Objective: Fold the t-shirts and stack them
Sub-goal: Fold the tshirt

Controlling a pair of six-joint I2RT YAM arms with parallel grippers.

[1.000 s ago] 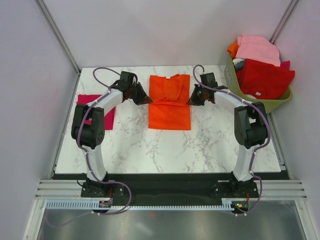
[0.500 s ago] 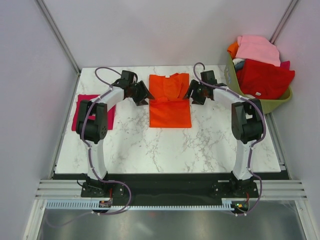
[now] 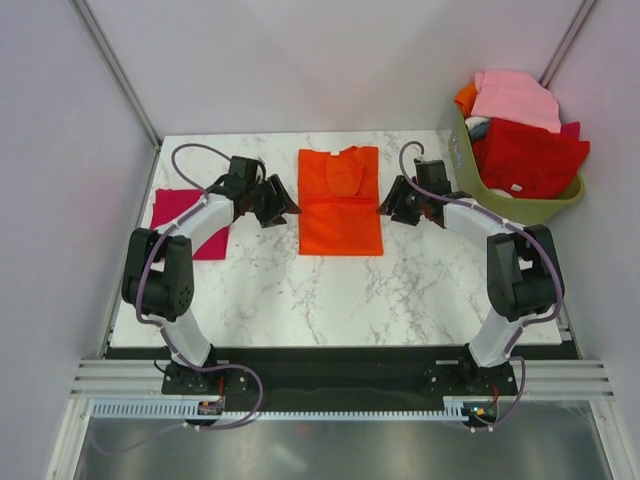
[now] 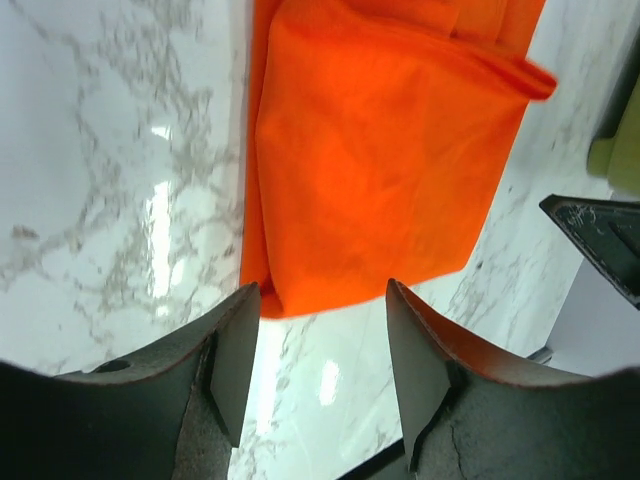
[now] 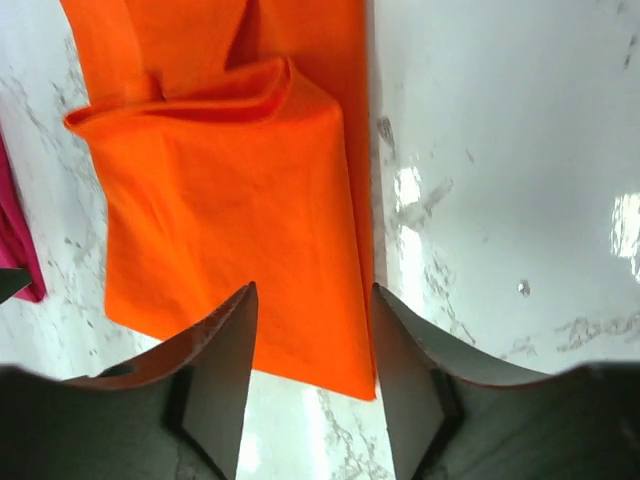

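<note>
Orange t-shirt: folded narrow, creased across, lay flat on tabletop
Magenta t-shirt: folded, far left
Left gripper: parted, empty
Right gripper: parted, empty

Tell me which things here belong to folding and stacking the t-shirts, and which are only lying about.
Job:
- bright orange cloth t-shirt, partly folded, mid-table
- flat crimson-magenta cloth t-shirt at the left edge
- left gripper and right gripper, both open beside the orange one

Lying about:
- green plastic basket at the far right, holding pink cloth and red cloth
</note>
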